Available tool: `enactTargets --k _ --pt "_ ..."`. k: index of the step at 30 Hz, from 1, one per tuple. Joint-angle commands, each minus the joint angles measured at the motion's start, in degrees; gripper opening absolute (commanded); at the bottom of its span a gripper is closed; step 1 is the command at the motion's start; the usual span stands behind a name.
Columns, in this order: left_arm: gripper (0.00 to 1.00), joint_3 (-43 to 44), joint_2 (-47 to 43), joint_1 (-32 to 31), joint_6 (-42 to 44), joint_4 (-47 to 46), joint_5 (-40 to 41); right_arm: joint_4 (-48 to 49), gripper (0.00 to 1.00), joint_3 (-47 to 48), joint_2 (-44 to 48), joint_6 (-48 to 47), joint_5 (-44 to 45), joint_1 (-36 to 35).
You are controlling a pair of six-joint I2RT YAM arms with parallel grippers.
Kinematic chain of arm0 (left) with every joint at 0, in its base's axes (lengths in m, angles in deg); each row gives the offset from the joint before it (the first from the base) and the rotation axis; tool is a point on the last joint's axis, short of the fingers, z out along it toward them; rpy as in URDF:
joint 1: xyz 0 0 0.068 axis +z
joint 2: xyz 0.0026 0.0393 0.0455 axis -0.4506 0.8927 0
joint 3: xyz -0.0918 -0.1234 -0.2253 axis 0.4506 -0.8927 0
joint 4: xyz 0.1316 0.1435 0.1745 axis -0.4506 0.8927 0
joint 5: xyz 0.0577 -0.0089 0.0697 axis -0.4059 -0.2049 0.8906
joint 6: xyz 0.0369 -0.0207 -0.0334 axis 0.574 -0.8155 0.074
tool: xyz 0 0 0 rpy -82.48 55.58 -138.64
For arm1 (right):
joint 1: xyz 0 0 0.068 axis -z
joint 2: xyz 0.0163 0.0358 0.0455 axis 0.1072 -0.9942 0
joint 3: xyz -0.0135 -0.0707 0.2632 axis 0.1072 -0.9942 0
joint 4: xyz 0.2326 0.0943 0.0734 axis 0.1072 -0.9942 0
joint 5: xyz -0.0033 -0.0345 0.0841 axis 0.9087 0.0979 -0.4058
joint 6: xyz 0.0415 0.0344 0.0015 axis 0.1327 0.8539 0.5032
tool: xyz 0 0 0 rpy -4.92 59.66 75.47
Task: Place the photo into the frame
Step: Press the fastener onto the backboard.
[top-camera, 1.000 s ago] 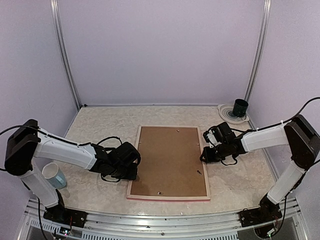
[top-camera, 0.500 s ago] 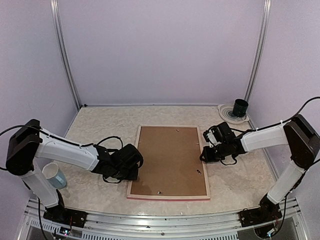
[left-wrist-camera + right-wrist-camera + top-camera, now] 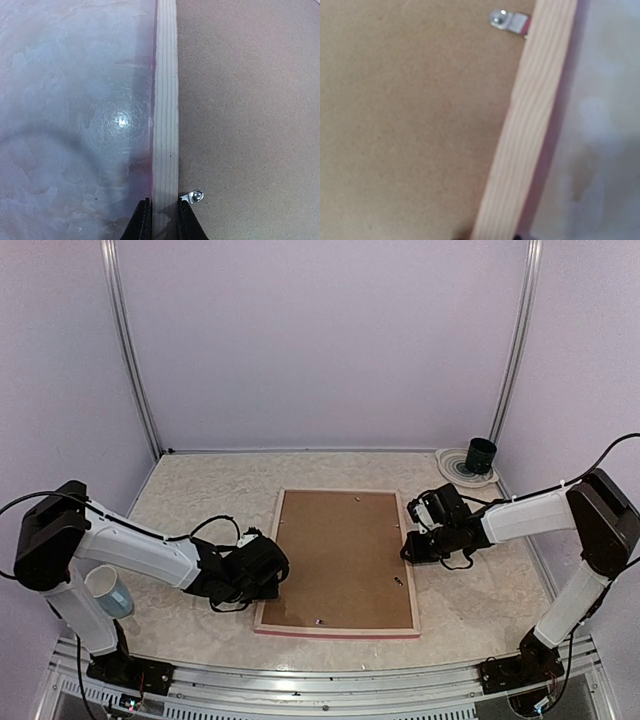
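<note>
Two end effectors meet the frame, which lies face down in the centre of the pale marbled surface. The left end effector pinches the grained pale-wood rail on the left side. The right end effector sits at the right rail, but its grip I cannot tell. A matte brown backing board fills the rectangle.

Both arms reach low toward the middle of the top view. The left gripper pinches a rail of the frame between narrow-set fingers. The right gripper sits centre-right, its fingertips barely visible.
</note>
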Motion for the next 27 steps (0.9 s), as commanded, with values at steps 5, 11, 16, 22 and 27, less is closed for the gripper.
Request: enactTargets --k 5,11,16,22,27 --pt "0.11 -3.6 2.3 1.2 -4.3 3.2 4.2 -3.3 0.09 -1.9 -2.0 -4.7 -1.8 -0.7" --pt "0.11 -3.0 4.4 1.3 -6.4 1.8 4.3 -3.4 0.08 -1.5 -2.0 -5.4 -2.0 -1.2" --pt "0.05 -3.1 6.0 1.2 -9.2 1.5 4.5 -3.4 0.08 -1.6 -2.0 -6.0 -1.9 -1.5" --pt "0.04 -4.8 5.7 1.2 -11.8 -1.1 3.8 -2.9 0.08 -2.2 -2.0 -6.2 -2.2 -1.9" --pt "0.05 -5.8 4.7 1.2 -12.2 -2.4 3.7 -2.9 0.08 -2.5 -1.9 -6.3 -1.9 -2.0"
